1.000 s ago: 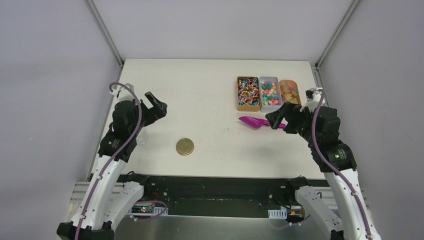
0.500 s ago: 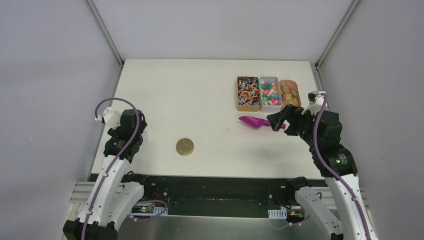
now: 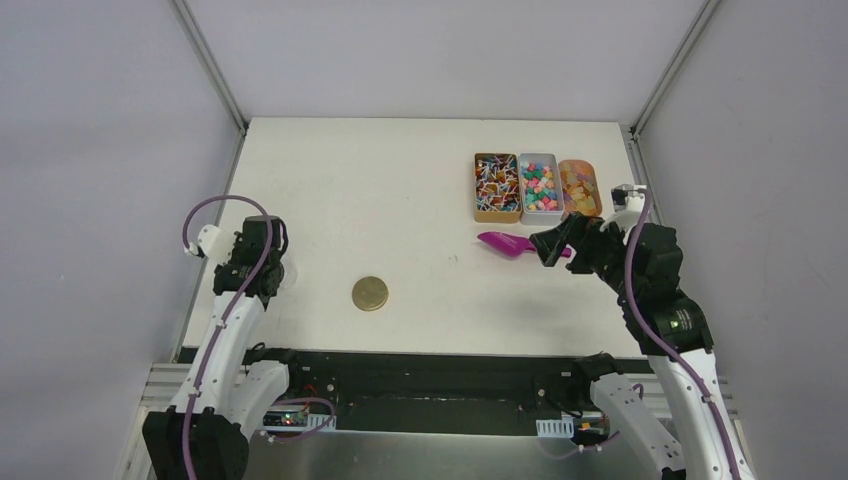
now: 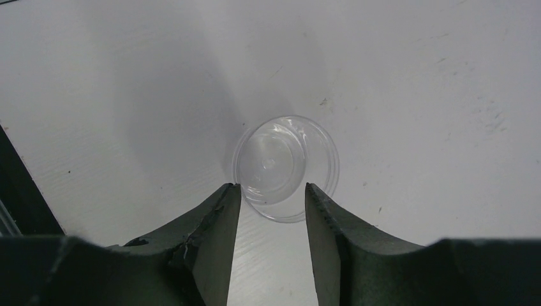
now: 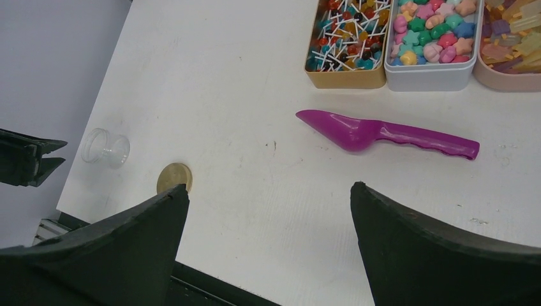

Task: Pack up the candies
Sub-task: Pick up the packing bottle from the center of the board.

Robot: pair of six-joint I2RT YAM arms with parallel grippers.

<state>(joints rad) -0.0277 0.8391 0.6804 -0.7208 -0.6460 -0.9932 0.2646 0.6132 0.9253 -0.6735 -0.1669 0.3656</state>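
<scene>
L: left gripper (image 4: 268,191) swung back toward near-left edge since a second ago, part open, tips at clear jar (image 4: 285,167) | R: right gripper (image 5: 269,187) wide apart, barely shifted, above magenta scoop (image 5: 383,132) | candies (image 5: 427,32) in three tins (image 5: 344,80), far right

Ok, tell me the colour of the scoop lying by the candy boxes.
The scoop is magenta all over, bowl and handle alike; the right wrist view shows it best.

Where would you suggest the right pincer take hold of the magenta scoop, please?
The ridged handle, from straight above, closing across its narrow width. The magenta scoop lies flat on the table, its slim handle nearest the right pincer, bowl pointing away.
</scene>
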